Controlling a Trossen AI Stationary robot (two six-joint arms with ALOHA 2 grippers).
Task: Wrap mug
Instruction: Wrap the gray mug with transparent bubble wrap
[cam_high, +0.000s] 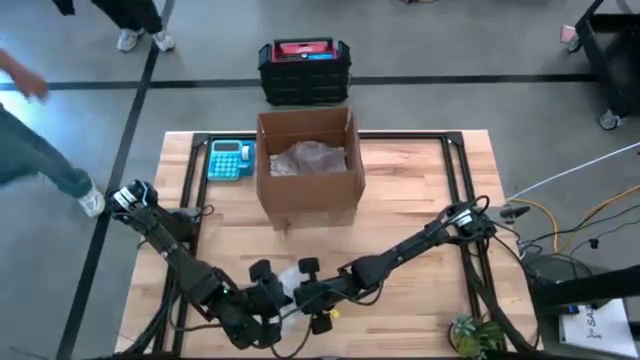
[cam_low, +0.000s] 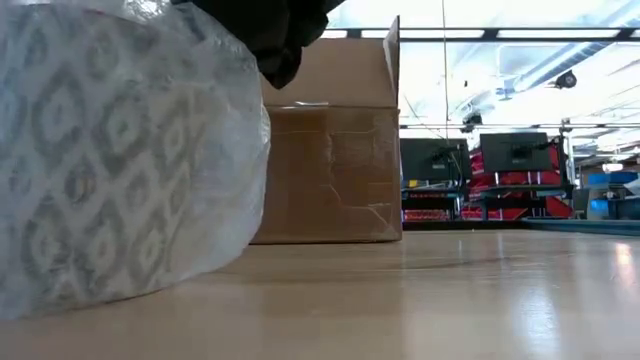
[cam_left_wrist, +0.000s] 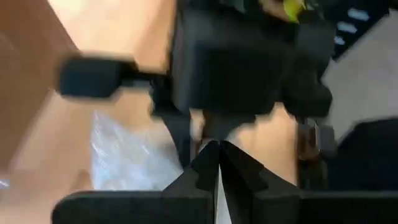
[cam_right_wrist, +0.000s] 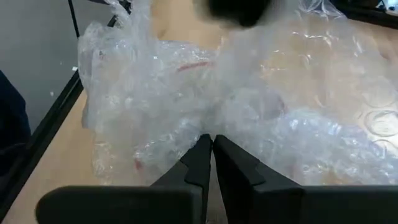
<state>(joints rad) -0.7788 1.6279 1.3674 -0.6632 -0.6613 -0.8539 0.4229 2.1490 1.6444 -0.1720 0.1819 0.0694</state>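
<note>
both hands meet at the mug (cam_low: 110, 150), patterned and swathed in bubble wrap (cam_right_wrist: 249, 118), on the tabletop's (cam_high: 420, 200) near edge. left hand (cam_left_wrist: 217, 163) and right hand (cam_right_wrist: 211, 155) each look pressed together on wrap, probably holding it taut; cardboard box (cam_high: 308, 165) waits behind.

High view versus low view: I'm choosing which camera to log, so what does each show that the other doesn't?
Only the high view shows both arms meeting at the table's near edge, a blue calculator and wrapped goods inside the box. Only the low view shows the patterned mug under bubble wrap up close, filling its left side. Both show the cardboard box and the wooden tabletop.
</note>
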